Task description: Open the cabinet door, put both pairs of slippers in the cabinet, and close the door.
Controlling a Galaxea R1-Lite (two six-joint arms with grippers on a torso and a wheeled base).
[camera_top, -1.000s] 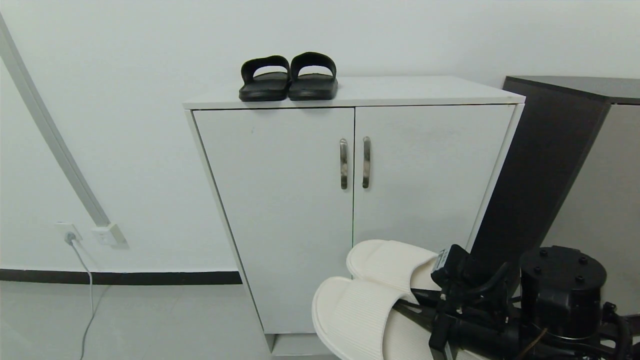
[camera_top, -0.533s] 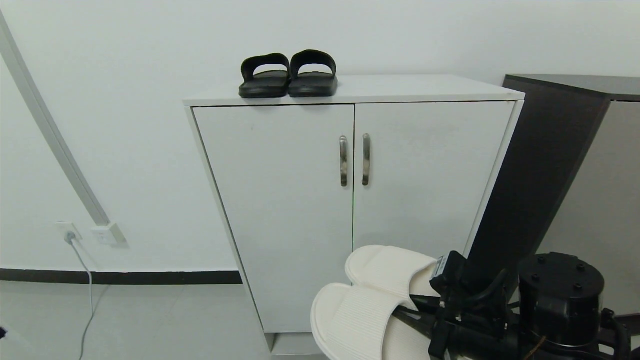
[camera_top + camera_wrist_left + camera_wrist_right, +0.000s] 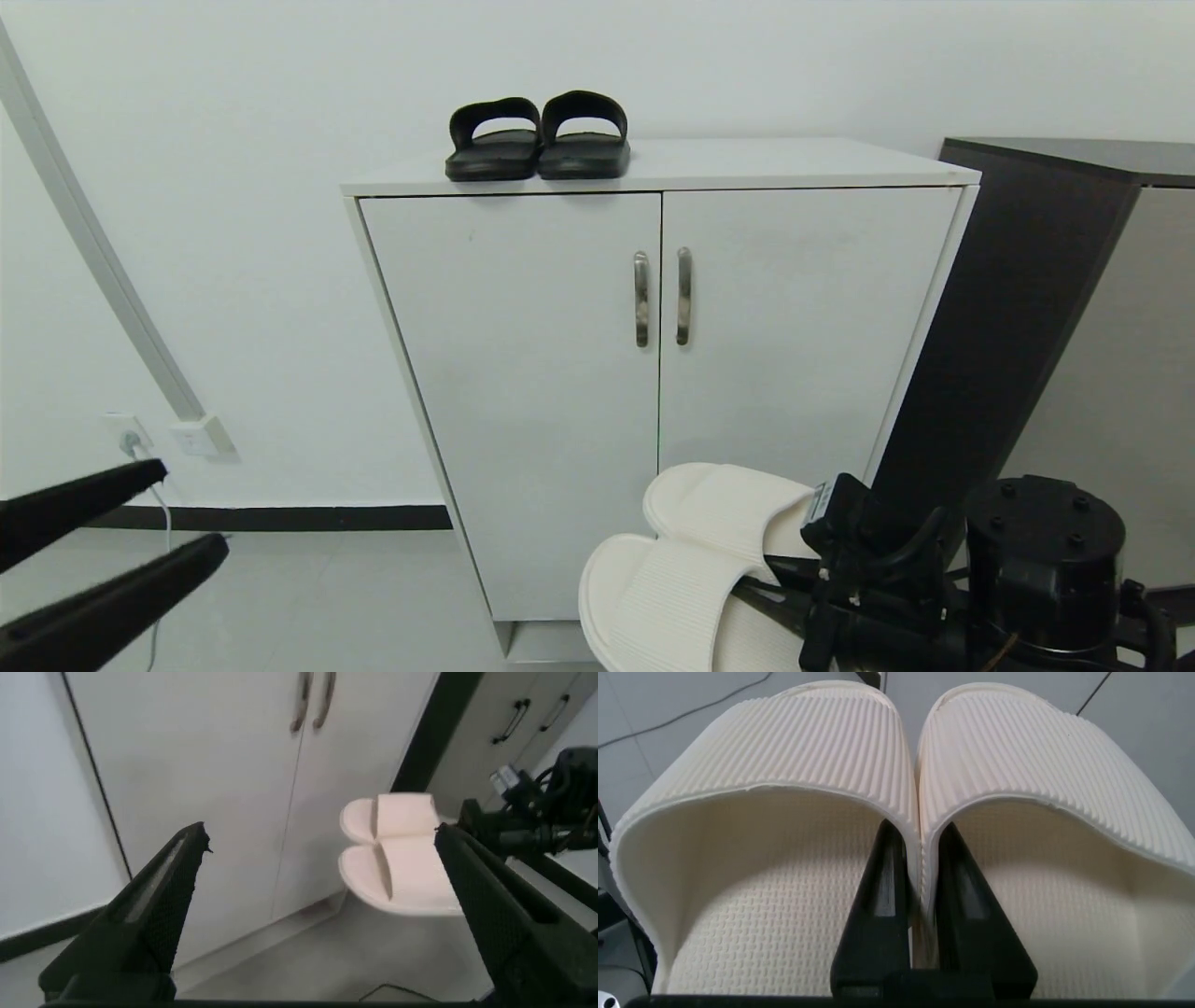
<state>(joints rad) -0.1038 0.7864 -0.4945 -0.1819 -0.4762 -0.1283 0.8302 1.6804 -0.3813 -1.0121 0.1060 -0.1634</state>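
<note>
From the head view, a white cabinet (image 3: 523, 392) stands against the wall (image 3: 233, 187). Both of its doors (image 3: 794, 317) are shut. Two metal handles (image 3: 641, 299) sit side by side where the doors meet. The black slippers (image 3: 539, 140) rest on top of the cabinet, near its left end, close together with their toes facing the wall. Low down in front of the right door, the right gripper (image 3: 775, 579) holds the white slippers (image 3: 691, 551) in the air, side by side, toes pointing to the cabinet. They are not touching it. At the low left corner is the left gripper (image 3: 191, 504) – its two black fingers are spread apart with nothing in them. A dark cabinet (image 3: 1008, 327) stands just beside the white one on the right. A wall socket (image 3: 126, 434) is low on the wall to the left.

From the left wrist view, the two fingers (image 3: 149, 915) of that gripper stand wide apart and hold nothing. Past them are the shut doors and the gray floor (image 3: 280, 971). The white slippers hang above the floor near the right door.

From the right wrist view, one black finger (image 3: 882, 887) goes inside each white slipper. The two fingers are close together – they squeeze the slippers' inner sides between them, so both slippers are gripped tight.
</note>
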